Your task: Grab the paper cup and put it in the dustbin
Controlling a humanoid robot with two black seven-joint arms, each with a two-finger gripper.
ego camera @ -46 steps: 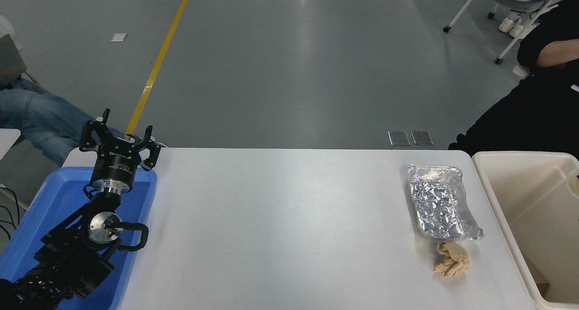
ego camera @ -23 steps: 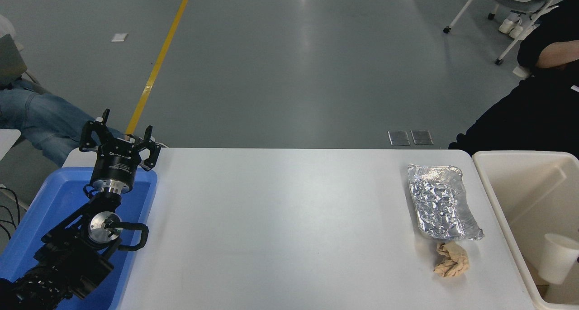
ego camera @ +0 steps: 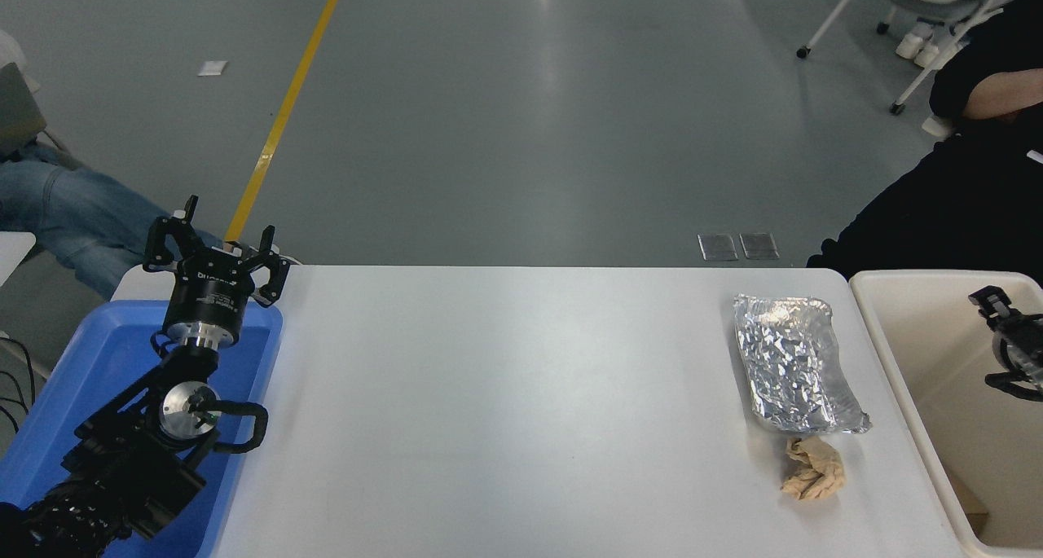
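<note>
Beige dustbin (ego camera: 900, 362) runs lengthwise front-to-back; right tool (ego camera: 990, 304) above it.

white table (ego camera: 505, 411), bright blue tray (ego camera: 90, 362) on the left, cream dustbin (ego camera: 904, 354) on the right. crinkly silver foil tray (ego camera: 790, 362), tan paper wad (ego camera: 811, 468) next to it. both grippers black, left (ego camera: 216, 252) and right (ego camera: 1006, 330). grey floor (ego camera: 521, 118), yellow line (ego camera: 285, 110).

Hardly any print could be read. The left gripper (ego camera: 213, 244) carried a short line of pale lettering on its black body, just below the jaws, but it was too small and blurred to make out. The silver wrist ring under it bore a small label, equally unreadable. Nothing lying on the white surface (ego camera: 505, 395) carried any text, number or sign.
</note>
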